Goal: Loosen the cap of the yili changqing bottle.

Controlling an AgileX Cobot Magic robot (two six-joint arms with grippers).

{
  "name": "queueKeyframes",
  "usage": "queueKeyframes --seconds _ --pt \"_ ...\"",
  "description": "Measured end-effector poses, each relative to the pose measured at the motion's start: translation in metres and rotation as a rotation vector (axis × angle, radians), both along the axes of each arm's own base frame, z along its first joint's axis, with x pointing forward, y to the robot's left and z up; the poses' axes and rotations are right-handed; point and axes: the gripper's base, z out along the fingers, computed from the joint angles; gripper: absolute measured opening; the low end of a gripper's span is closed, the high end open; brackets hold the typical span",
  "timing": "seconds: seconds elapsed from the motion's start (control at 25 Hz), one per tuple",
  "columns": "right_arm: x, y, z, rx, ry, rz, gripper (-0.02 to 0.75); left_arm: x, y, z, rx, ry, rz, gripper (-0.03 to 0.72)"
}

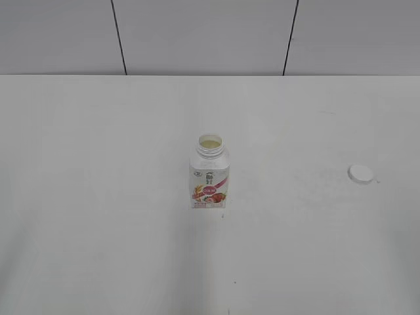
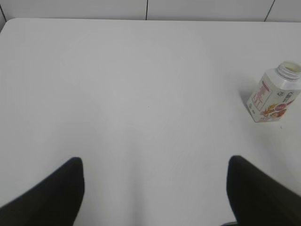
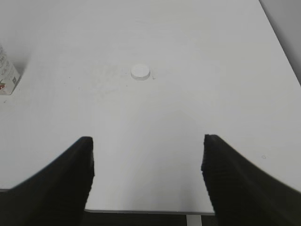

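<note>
The yili changqing bottle (image 1: pixel 209 174) stands upright in the middle of the white table with its neck open; it also shows in the left wrist view (image 2: pixel 274 96) and, partly cut off, at the left edge of the right wrist view (image 3: pixel 6 75). The white cap (image 1: pixel 361 174) lies flat on the table well to the bottle's right, also seen in the right wrist view (image 3: pixel 140 71). My left gripper (image 2: pixel 155 165) is open and empty, near the table's front, left of the bottle. My right gripper (image 3: pixel 146 146) is open and empty over the table's front edge. Neither gripper shows in the exterior view.
The white table (image 1: pixel 98 230) runs to a grey panelled wall (image 1: pixel 197 33) at the back. Its front edge (image 3: pixel 150 210) and right edge (image 3: pixel 282 52) show in the right wrist view.
</note>
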Motion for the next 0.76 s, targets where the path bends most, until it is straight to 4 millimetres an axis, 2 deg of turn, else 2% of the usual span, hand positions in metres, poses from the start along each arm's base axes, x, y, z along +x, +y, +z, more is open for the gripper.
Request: queueKeyframes --seconds 0.76 --pt "0.0 -0.0001 0.0001 -0.001 -0.001 -0.001 0.564 0.0 -0.0002 0.0 -0.002 0.0 0.0 0.565"
